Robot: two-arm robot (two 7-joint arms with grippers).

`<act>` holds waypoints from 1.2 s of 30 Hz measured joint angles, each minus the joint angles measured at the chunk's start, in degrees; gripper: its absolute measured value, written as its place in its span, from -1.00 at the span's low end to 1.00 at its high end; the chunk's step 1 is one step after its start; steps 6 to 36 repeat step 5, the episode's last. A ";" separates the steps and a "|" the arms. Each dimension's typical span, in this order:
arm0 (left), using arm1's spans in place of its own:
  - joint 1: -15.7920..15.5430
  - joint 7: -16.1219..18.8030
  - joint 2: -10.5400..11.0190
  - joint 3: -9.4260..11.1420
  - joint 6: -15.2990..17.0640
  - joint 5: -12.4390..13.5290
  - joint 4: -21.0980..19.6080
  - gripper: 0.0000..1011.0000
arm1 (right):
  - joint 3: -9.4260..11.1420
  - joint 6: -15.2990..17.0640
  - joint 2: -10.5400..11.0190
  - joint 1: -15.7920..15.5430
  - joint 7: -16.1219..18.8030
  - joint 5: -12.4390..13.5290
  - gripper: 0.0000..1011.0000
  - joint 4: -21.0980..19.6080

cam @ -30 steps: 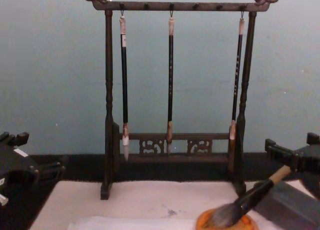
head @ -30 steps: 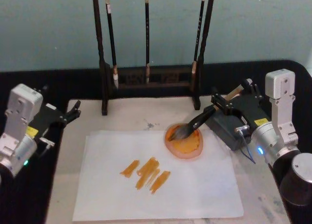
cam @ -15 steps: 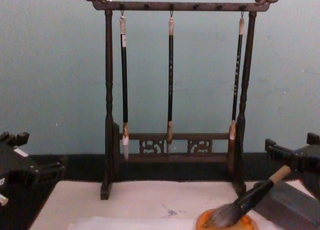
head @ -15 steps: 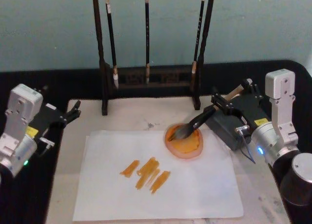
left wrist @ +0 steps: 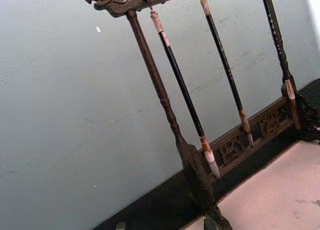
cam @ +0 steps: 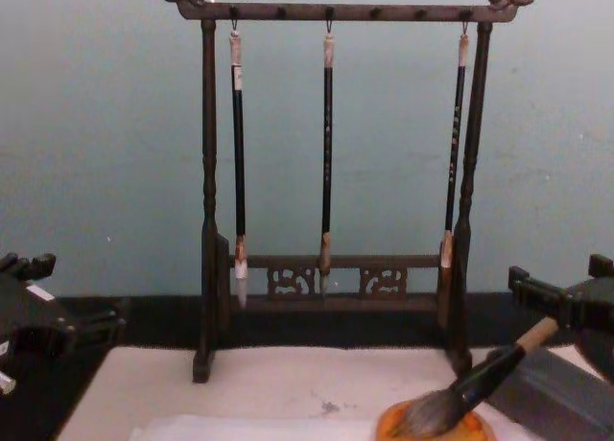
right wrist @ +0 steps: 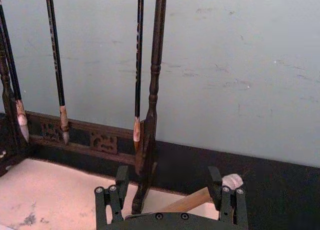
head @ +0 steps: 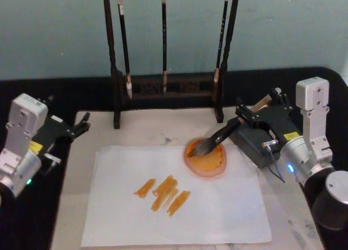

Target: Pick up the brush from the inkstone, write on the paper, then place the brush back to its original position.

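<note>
The brush (right wrist: pixel 192 201) handle is mostly hidden behind the right gripper (right wrist: pixel 172 192) in its wrist view.

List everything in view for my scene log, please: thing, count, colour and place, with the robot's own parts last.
brush: one, tan handle, black ferrule, grey bristles; tilted, bristles in the inkstone, handle under the right gripper's fingers.
inkstone: one, orange; on the paper's far right part.
paper: one, white, with orange strokes; on the mat.
mat: one, cream; under the paper.
thin brushes: three, black shafts; hanging on the rack.
rack: one, dark wood; at the mat's far edge.
left gripper: black, idle, beside the mat's left edge.
right gripper: black, open, above the brush handle.
</note>
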 joint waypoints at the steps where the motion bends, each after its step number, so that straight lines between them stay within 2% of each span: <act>1: 0.00 0.00 0.00 0.00 0.00 0.00 0.00 1.00 | 0.00 0.00 0.00 0.00 0.00 0.00 0.98 0.00; 36: 0.00 0.00 0.00 0.00 0.00 0.00 0.00 1.00 | 0.00 0.00 0.00 0.00 0.00 0.00 0.98 0.00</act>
